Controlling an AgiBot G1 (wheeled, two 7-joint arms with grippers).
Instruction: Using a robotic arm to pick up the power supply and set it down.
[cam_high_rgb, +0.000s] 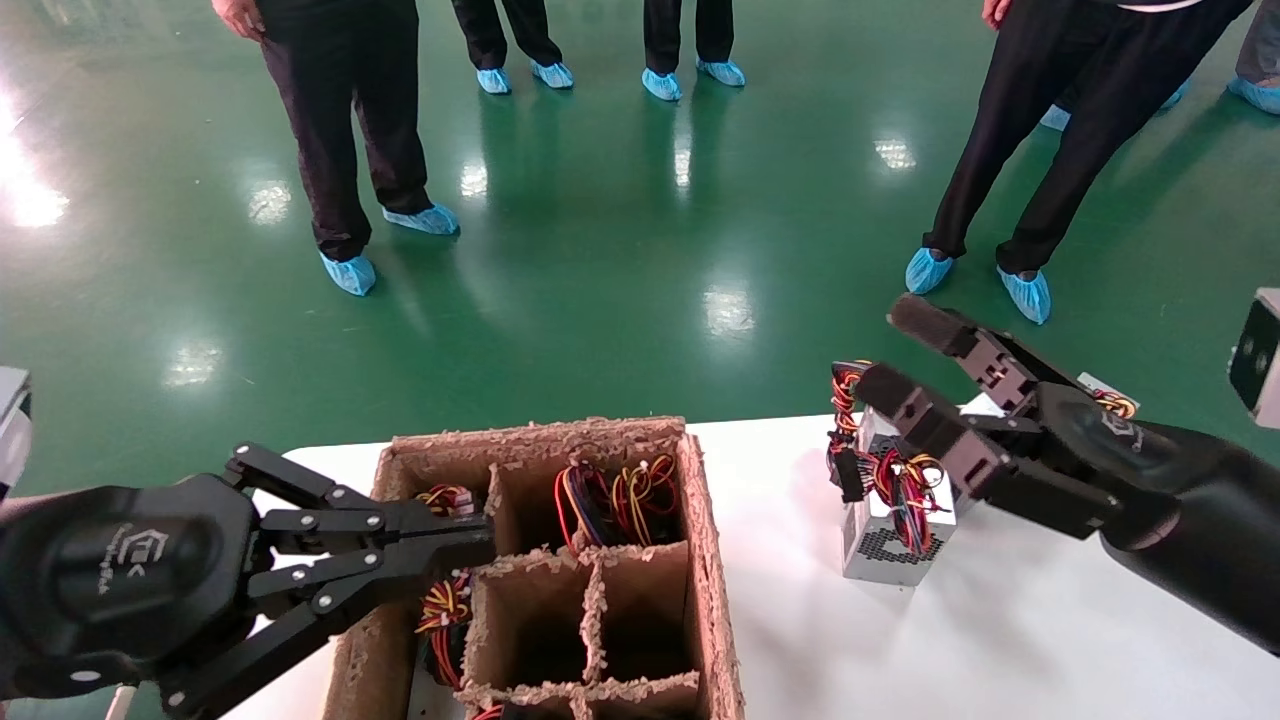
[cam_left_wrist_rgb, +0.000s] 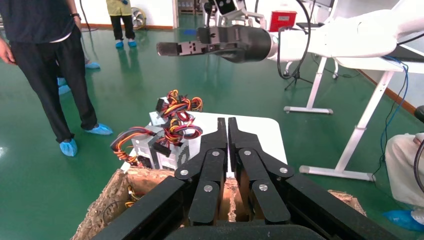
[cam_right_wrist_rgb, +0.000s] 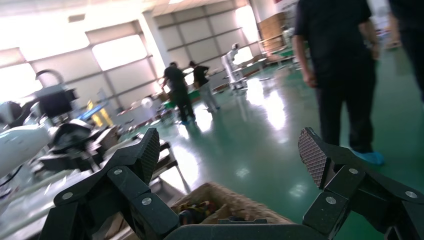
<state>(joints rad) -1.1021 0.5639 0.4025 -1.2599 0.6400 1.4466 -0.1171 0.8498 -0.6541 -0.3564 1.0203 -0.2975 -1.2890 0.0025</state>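
The right gripper (cam_high_rgb: 900, 350) is held in the air at the right side of the scene, above the white table (cam_high_rgb: 1000, 620). Its arm comes in from the near right and points toward the far left, with the rounded wrist housing behind it. The two fingers stand wide apart and hold nothing; in the right wrist view the ribbed pads (cam_right_wrist_rgb: 311, 156) are far from each other, with only the room between them. In the head view the lower finger passes in front of the power supply (cam_high_rgb: 885, 545), which stands on the table just below the gripper, so contact cannot be judged there; the left wrist view shows the gripper well above it.

The power supply is a small silver box with a honeycomb vent on its near face and a thick bundle of red, yellow and black wires (cam_high_rgb: 895, 480) on top. A second similar unit (cam_high_rgb: 1105, 395) shows partly behind the right wrist.

The left gripper (cam_high_rgb: 485, 545) is at the near left, its fingers pressed together, the tips over the left part of a brown cardboard box (cam_high_rgb: 710, 560) with dividers. Some compartments hold wire bundles (cam_high_rgb: 615, 495).

The floor (cam_high_rgb: 620, 250) is glossy green. Several people in dark trousers and blue shoe covers (cam_high_rgb: 348, 272) stand on the far side.
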